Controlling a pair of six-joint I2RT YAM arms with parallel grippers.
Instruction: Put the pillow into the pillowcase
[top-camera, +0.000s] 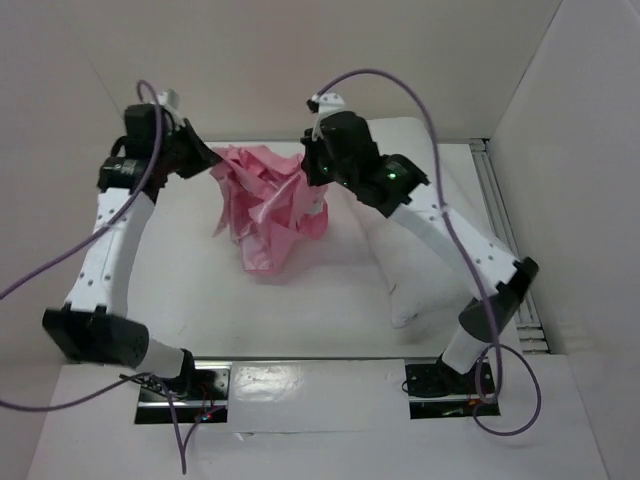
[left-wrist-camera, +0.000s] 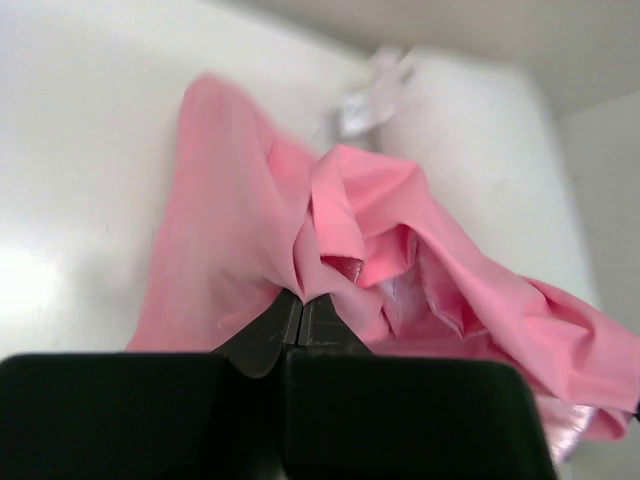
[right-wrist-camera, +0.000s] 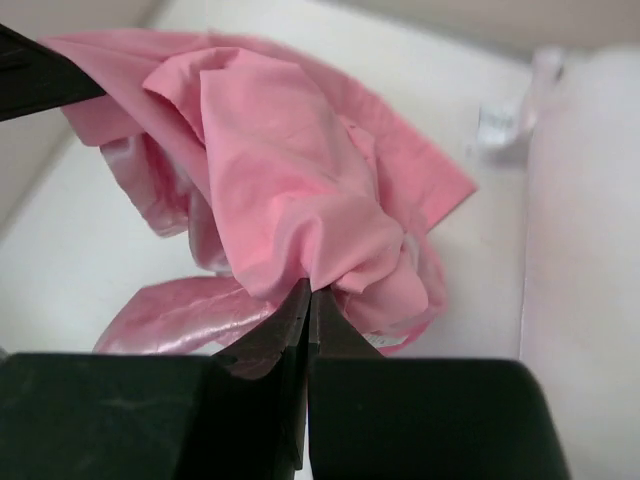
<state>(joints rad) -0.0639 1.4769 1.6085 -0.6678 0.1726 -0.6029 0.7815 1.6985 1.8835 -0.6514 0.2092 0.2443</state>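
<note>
The pink pillowcase (top-camera: 270, 205) hangs bunched and crumpled between my two grippers, lifted off the table. My left gripper (top-camera: 212, 160) is shut on its left edge; the left wrist view shows the closed tips (left-wrist-camera: 300, 297) pinching a fold of the pillowcase (left-wrist-camera: 240, 230). My right gripper (top-camera: 312, 172) is shut on its right edge, its tips (right-wrist-camera: 310, 290) pinching the pillowcase (right-wrist-camera: 280, 170). The white pillow (top-camera: 420, 270) lies flat on the table at the right, partly under my right arm, and shows in the right wrist view (right-wrist-camera: 580, 250) with its small tag (right-wrist-camera: 495, 125).
White walls enclose the table on the left, back and right. A metal rail (top-camera: 505, 220) runs along the table's right edge. The arm bases and a shiny plate (top-camera: 300, 385) sit at the near edge. Purple cables loop over both arms.
</note>
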